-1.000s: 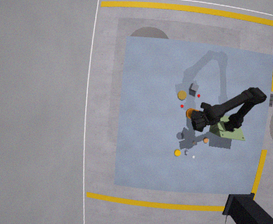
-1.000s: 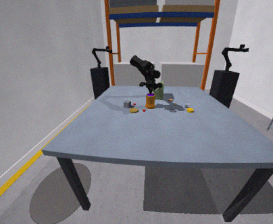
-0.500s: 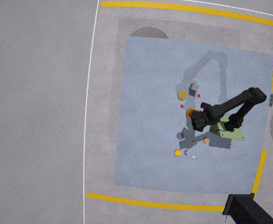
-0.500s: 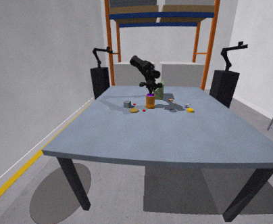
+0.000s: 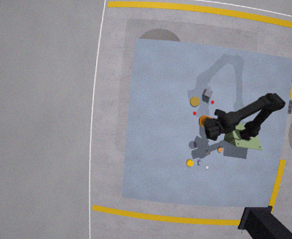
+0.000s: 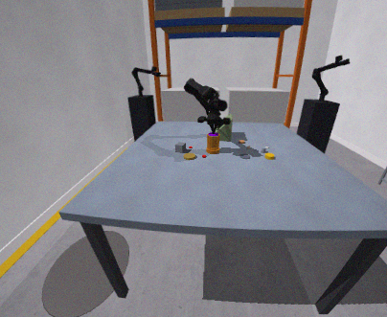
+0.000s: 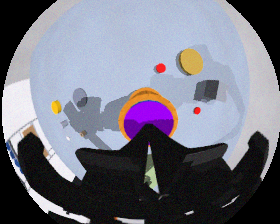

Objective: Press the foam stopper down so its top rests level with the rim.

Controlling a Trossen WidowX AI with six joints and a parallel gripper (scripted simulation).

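An orange jar (image 6: pixel 213 144) stands upright near the middle of the blue table, with a purple foam stopper (image 7: pixel 148 117) in its mouth. In the wrist view the stopper's top fills the ring of the jar's rim (image 7: pixel 149 95). My gripper (image 7: pixel 148 127) is shut, with nothing between the fingers. Its closed fingertips point down at the middle of the stopper. In the side view the gripper (image 6: pixel 214 130) stands right over the jar's top. From above, the arm covers most of the jar (image 5: pixel 204 120). I cannot tell how high the foam stands against the rim.
A tan disc (image 5: pixel 194 101) and a grey cube (image 5: pixel 207 94) lie beyond the jar, with two small red dots (image 5: pixel 212 102) beside them. A yellow disc (image 5: pixel 190 162), a small orange disc (image 5: pixel 220 149) and grey bits lie on the other side. A green wedge (image 5: pixel 243 139) sits under the arm.
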